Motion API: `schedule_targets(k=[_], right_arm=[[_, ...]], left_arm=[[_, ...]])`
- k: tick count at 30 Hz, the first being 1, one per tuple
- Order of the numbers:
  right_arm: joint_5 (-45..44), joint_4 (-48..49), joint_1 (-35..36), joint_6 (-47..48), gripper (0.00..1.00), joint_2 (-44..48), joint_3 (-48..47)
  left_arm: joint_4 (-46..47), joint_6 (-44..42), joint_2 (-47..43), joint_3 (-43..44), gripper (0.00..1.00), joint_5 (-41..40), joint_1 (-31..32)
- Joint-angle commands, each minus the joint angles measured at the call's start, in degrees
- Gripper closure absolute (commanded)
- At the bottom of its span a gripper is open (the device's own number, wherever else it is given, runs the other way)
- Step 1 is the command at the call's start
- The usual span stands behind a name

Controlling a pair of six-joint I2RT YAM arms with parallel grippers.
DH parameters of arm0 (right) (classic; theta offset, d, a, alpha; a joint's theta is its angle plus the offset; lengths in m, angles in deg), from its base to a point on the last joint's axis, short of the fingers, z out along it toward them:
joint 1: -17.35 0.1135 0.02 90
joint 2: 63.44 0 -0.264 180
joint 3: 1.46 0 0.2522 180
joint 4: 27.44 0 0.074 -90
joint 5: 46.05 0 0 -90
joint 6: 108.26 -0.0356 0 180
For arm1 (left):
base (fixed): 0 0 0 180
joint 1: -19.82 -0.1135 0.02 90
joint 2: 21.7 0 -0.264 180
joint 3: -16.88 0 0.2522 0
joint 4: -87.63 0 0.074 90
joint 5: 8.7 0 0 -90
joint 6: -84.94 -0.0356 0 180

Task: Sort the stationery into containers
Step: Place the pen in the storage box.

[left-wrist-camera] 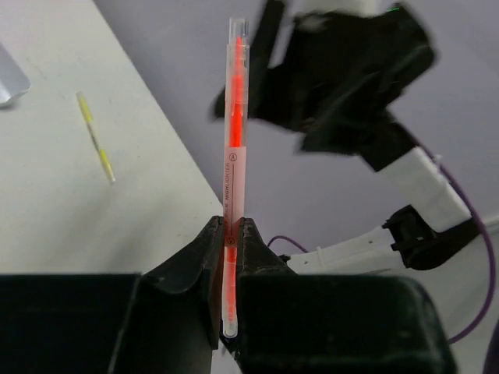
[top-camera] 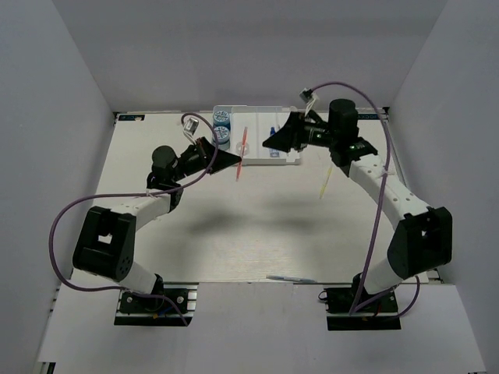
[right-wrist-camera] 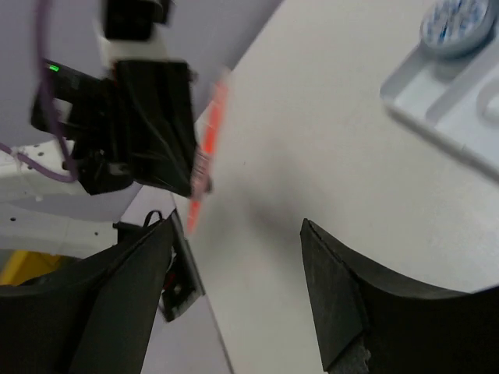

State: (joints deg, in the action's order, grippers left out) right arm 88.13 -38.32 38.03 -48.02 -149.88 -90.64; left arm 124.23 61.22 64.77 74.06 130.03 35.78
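My left gripper [top-camera: 232, 161] [left-wrist-camera: 231, 226] is shut on a pink pen [top-camera: 242, 149] [left-wrist-camera: 235, 148] and holds it above the table, just in front of the white divided tray [top-camera: 257, 158]. Two blue-and-white lidded tubs [top-camera: 223, 125] and a blue-capped glue bottle [top-camera: 273, 132] are in the tray. My right gripper [top-camera: 274, 143] [right-wrist-camera: 238, 234] hangs open and empty over the tray's right part. In its view I see the pink pen [right-wrist-camera: 207, 152] and a lidded tub [right-wrist-camera: 458, 23]. A yellow-green pen [top-camera: 326, 184] [left-wrist-camera: 97, 144] lies on the table. A white ring shows in the tray.
A grey pen [top-camera: 290, 278] lies near the table's front edge, between the arm bases. The two grippers are close together at the tray; the right arm [left-wrist-camera: 343, 70] fills the left wrist view behind the pen. White walls enclose the table on three sides.
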Motion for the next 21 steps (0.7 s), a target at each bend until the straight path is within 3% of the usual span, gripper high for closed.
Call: schedule_targets(k=[1,21], right_arm=[[3.45,3.62,1.37,-7.94,0.27,-2.16,5.01],[4.95,12.24,8.05,-11.73,0.28,-6.11,1.86]], left_arm=[[8.16,5.61,-3.6,-1.05,1.0,-1.0,0.03],[8.16,4.73,-3.42,-3.08,1.0,-0.74,0.56]])
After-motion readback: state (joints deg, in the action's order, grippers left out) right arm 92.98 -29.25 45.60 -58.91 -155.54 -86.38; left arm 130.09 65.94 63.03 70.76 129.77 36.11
